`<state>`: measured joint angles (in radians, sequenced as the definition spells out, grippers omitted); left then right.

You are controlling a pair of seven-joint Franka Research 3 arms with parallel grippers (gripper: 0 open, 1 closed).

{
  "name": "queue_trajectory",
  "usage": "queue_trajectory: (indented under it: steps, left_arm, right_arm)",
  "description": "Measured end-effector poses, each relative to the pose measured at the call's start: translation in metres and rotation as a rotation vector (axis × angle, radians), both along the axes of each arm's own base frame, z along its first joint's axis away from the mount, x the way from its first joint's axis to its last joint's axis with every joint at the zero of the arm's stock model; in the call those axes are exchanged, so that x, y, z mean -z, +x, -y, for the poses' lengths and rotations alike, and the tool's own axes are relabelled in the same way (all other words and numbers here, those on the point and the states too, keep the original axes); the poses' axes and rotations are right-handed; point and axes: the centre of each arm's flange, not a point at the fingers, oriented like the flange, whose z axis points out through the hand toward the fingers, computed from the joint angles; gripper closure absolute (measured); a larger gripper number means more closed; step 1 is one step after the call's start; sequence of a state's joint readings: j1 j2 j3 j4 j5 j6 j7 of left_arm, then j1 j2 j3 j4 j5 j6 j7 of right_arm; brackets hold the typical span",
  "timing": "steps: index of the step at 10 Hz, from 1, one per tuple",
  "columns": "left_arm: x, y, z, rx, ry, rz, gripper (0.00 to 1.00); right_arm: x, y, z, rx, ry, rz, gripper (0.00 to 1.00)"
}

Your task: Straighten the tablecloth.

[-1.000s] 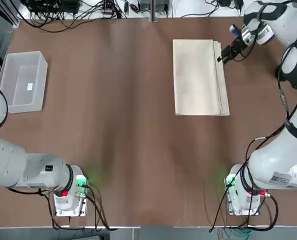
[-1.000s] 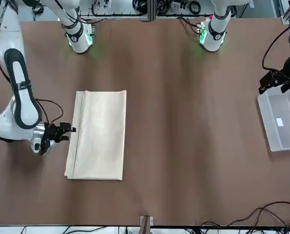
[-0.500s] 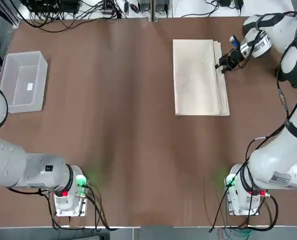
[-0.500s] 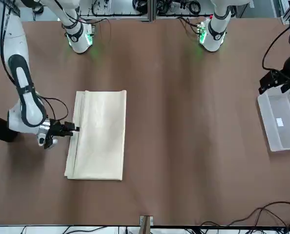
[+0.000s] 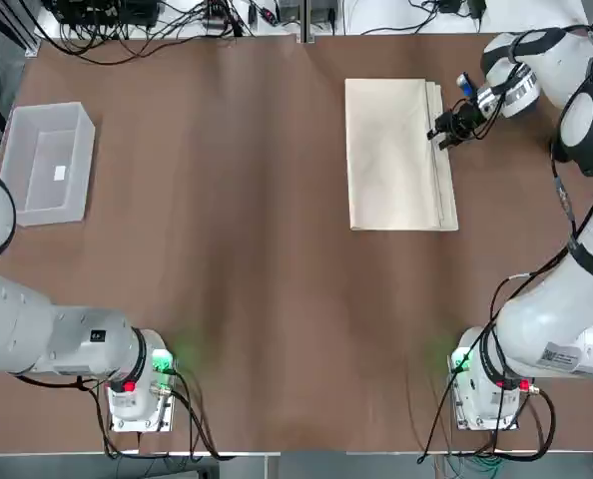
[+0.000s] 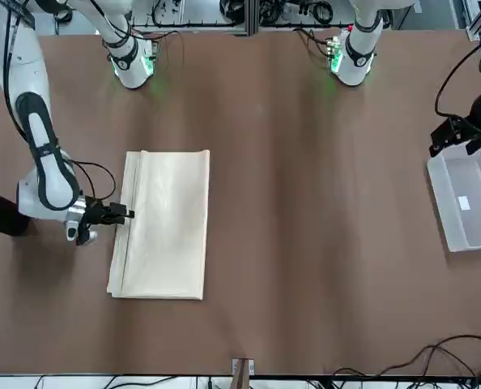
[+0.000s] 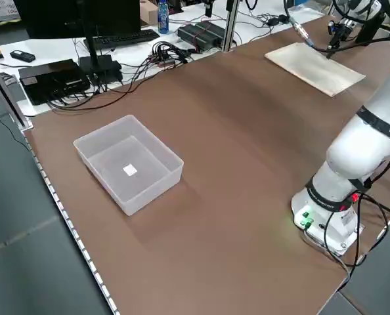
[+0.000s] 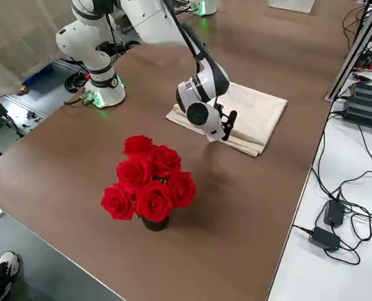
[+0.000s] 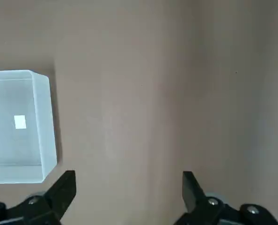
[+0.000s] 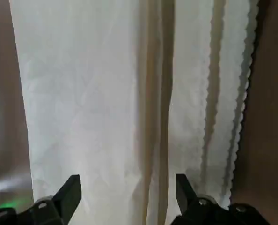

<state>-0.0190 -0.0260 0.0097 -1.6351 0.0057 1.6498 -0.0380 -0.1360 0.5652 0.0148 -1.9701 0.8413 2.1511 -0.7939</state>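
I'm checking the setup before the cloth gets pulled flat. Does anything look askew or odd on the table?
The tablecloth is still folded, and its stacked layers do not line up: their edges step out along the side where the right end effector sits, open. The left end effector, also open, is by the clear bin. Nothing looks spilled or damaged.

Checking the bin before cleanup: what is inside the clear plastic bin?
The clear plastic bin holds only a small white square, flat on its floor; whether it is a label or loose paper cannot be told. Nothing covers the bin, so its inside shows fully.
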Motion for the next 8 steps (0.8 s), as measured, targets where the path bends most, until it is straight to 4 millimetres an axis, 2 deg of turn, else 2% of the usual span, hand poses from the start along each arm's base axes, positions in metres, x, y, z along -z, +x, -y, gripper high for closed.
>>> queue_trajectory:
  steps: [3,5,8]
  left_arm:
    - [-0.003,0.000,-0.001,-0.002,0.000,0.006,0.00]
    - [-0.003,0.001,-0.002,-0.003,0.000,0.007,0.00]
    - [-0.003,0.001,-0.005,-0.009,0.000,0.006,0.00]
  right_arm:
    - [0.003,-0.002,-0.008,0.023,0.025,-0.010,0.20]
    - [0.006,-0.004,-0.017,0.025,0.035,-0.019,0.23]
    - [0.011,-0.003,-0.016,0.034,0.036,-0.023,0.25]
